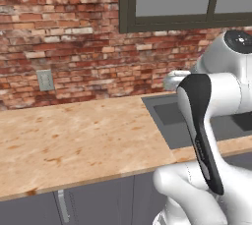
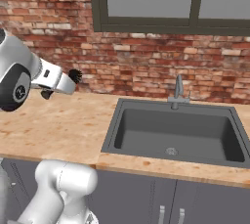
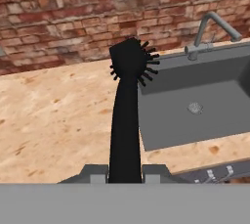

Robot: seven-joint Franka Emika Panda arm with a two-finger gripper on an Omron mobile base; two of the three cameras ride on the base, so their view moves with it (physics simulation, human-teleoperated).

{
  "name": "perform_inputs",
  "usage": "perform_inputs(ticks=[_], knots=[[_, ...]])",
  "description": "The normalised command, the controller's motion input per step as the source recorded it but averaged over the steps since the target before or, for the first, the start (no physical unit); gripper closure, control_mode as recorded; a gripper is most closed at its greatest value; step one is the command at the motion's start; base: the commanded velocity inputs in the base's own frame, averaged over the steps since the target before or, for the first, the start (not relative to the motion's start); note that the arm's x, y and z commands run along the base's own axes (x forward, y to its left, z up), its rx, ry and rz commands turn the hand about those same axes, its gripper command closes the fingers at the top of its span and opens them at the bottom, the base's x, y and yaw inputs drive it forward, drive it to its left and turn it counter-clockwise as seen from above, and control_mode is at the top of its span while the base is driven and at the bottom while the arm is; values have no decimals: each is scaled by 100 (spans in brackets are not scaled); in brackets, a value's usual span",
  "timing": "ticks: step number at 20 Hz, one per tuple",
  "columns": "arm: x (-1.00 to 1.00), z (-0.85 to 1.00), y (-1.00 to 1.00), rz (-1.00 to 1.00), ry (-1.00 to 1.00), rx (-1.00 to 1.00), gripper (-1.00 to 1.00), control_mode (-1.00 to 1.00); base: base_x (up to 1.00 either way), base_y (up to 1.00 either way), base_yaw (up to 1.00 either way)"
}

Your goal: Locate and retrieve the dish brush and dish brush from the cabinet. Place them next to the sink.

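The counter [image 2: 63,125] runs along the brick wall, its bare wooden top stretching away from the left rim of the sink [image 2: 176,135]. The sink, a dark basin with a round drain and a thin faucet [image 2: 178,91] at its back edge, is sunk into the right part of the counter below the window.

The black dish brush [image 3: 126,120] is off the counter, carried in the air over the stretch just left of the sink's left rim, its spiky round head pointing toward the wall. The fingers [image 3: 125,173] are closed narrowly on the lower end of its handle; in the right base view the bristle head [image 2: 75,76] sticks out past the hand.

As a judgement: the first brush is already fetched and brought to the sink, so what remains for it is to lower and release it on the counter beside the basin. The cream-handled brush is not beside the sink, so that fetch appears undone, roughly half the job.
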Motion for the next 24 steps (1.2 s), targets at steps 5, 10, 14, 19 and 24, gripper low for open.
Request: perform_inputs(ticks=[5,10,14,19,24], knots=[[78,-67,0,3,3,-3,100,-100,0,0,0],[73,-56,-6,3,1,1,100,-100,0,0,0],[61,-54,-8,0,7,0,100,-100,0,0,0],[55,-51,-1,0,11,0,100,-100,0,0,0],[46,-56,-5,0,12,0,100,-100,0,0,0]])
